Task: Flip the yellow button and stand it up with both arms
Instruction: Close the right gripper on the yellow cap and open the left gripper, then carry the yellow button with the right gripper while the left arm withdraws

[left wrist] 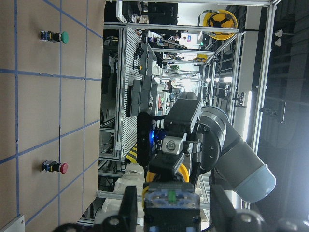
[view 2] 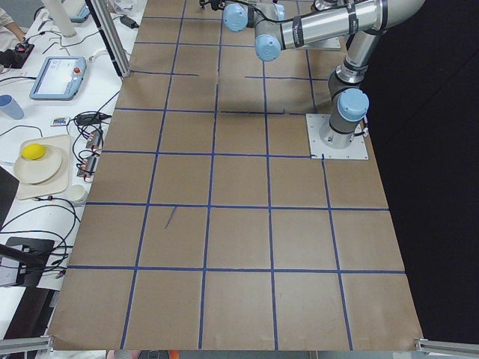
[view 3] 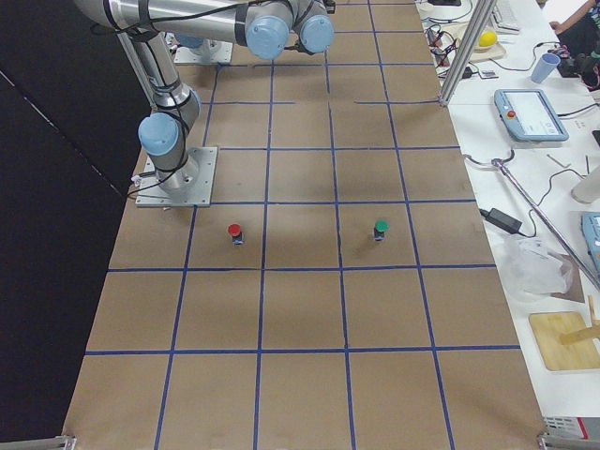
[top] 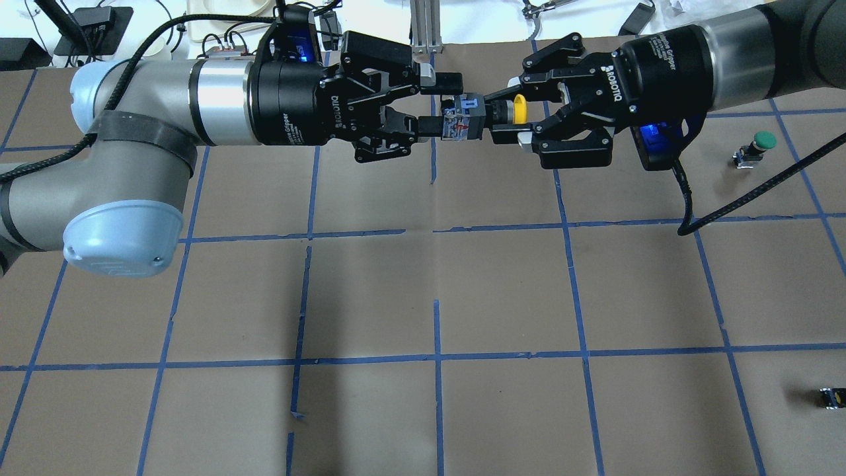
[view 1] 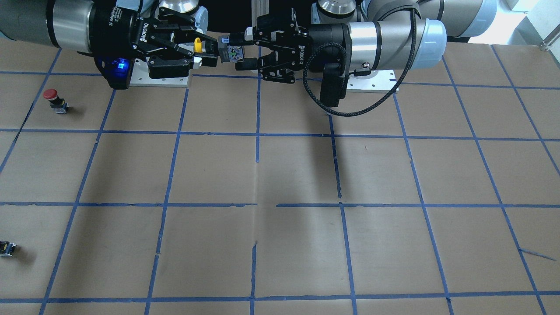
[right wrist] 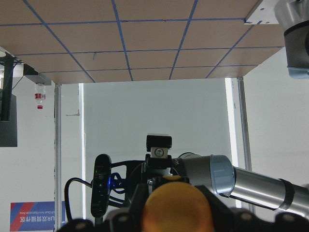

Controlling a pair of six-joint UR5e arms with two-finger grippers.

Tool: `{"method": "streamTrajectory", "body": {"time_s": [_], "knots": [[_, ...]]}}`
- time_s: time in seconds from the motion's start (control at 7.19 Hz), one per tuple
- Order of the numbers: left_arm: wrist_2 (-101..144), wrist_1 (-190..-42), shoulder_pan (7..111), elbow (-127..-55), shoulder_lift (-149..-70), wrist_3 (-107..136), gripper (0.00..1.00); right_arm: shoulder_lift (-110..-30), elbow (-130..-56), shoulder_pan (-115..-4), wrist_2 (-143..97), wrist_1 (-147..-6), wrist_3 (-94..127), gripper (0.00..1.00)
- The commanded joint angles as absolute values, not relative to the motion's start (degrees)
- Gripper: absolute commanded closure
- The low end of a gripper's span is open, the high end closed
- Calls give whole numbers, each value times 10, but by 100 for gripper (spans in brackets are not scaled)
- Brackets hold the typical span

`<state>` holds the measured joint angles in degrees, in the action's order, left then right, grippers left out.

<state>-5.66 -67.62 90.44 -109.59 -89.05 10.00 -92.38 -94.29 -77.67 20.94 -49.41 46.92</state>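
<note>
The yellow button is in the air above the desk, at about its middle and touching no surface. It lies on its side, with its yellow cap turned toward the robot's right end of the desk and its blocky base toward the left end. The right gripper is clamped on the button just behind the cap, one finger on each side of the neck. In the right wrist view the cap fills the space between them. The left gripper faces it from the other side with its fingers spread. In the left wrist view they stand on either side of the base with a sliver of gap on each side, so this gripper brackets the base without pinching it. Two other things rest on the desk. A red-capped button stands near the robot-side edge, toward the right end. A green-capped button stands level with it but further toward the operators' edge, well apart from it.
</note>
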Motion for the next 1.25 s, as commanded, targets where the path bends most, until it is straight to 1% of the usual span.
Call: {"method": "streamTrajectory", "body": {"time_s": [0.0, 0.14, 0.42, 0.56, 0.7, 0.97, 1.11], "knots": [[-75, -676, 904, -1085, -886, 137, 1, -924, -940, -717, 214, -495, 469, 94], [-142, -675, 899, -1069, -885, 158, 1, -924, -939, -695, 246, -502, 459, 94], [-277, -685, 898, -1014, -882, 185, 1, -925, -929, -688, 354, -630, 440, 94], [-366, -688, 900, -1004, -881, 192, 1, -924, -921, -688, 401, -668, 379, 93], [-454, -707, 905, -1001, -882, 191, 0, -922, -912, -688, 512, -694, 280, 93], [-630, -743, 925, -998, -873, 179, 1, -921, -909, -679, 605, -701, 77, 94], [-700, -782, 925, -985, -872, 159, 1, -919, -911, -667, 663, -732, -24, 94]]}}
